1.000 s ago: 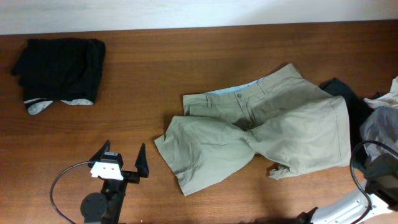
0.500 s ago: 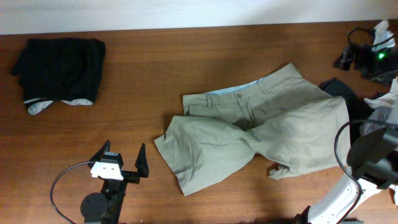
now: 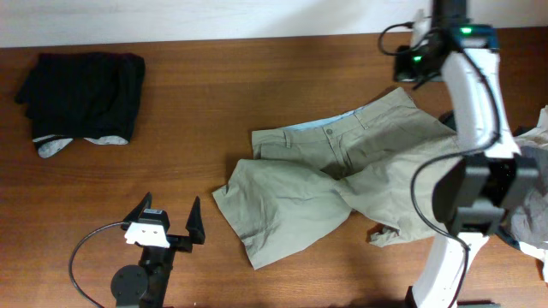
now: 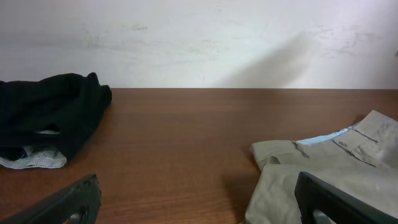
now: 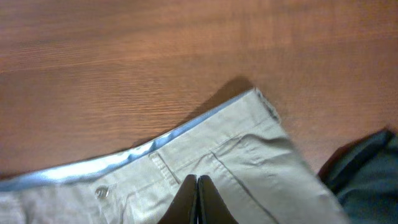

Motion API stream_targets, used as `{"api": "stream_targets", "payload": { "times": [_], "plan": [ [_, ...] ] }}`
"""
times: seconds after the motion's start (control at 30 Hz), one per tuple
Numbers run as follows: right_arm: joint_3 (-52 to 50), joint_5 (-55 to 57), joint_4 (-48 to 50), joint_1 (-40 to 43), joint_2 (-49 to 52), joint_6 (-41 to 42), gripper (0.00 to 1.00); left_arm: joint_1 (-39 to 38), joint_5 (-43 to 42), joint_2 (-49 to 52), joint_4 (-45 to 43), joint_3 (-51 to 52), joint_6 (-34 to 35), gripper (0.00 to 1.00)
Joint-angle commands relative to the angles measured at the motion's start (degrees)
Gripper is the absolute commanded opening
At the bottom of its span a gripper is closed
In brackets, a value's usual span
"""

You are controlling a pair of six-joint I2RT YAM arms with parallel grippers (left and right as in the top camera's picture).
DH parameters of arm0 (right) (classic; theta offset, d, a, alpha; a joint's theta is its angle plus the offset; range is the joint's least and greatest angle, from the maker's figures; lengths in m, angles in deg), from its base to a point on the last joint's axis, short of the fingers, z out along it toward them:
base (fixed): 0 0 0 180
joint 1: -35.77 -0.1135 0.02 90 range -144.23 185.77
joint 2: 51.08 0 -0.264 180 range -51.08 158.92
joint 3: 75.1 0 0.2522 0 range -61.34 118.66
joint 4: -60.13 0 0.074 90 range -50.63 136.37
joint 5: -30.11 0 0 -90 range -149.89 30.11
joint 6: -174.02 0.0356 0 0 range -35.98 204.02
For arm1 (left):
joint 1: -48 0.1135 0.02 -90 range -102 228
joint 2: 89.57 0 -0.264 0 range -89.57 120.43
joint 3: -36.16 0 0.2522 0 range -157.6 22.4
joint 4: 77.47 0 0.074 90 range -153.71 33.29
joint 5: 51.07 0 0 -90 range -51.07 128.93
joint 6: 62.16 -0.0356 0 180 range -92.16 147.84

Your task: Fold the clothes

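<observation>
The khaki-olive shorts lie crumpled mid-table, waistband toward the far edge, one leg folded over the other. My right gripper hangs over the waistband's far right corner. In the right wrist view it is shut with nothing between its tips, above the waistband just right of the button. My left gripper stands wide open near the front edge, left of the shorts, with bare wood between its fingers. A folded black garment lies at the far left.
A heap of other clothes sits at the right edge: a dark piece tucked under the shorts and grey-white fabric. The right arm stretches across the shorts' right side. A pale wall borders the table's far edge.
My right arm swung from the front right corner up to the far edge and across over the waistband, and its jaws closed. The left arm and the clothes stayed still.
</observation>
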Motion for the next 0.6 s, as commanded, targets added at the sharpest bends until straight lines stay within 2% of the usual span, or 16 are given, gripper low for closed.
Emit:
{"api": "stream_targets", "payload": {
  "times": [0.0, 0.23, 0.47, 0.57],
  "plan": [
    [-0.2, 7.2, -0.3, -1.2, 6.4, 13.7, 0.04, 0.0, 0.4, -0.3, -0.1, 0.4, 0.7, 0.99],
    [-0.2, 7.4, 0.4, -0.7, 11.2, 17.6, 0.04, 0.0, 0.4, -0.3, -0.1, 0.4, 0.7, 0.99],
    [-0.3, 10.2, -0.3, -0.4, 14.5, 27.3, 0.04, 0.0, 0.4, -0.3, -0.1, 0.4, 0.7, 0.99],
    [-0.3, 10.0, 0.0, -0.3, 16.2, 28.9, 0.04, 0.0, 0.4, -0.3, -0.1, 0.4, 0.7, 0.99]
  ]
}}
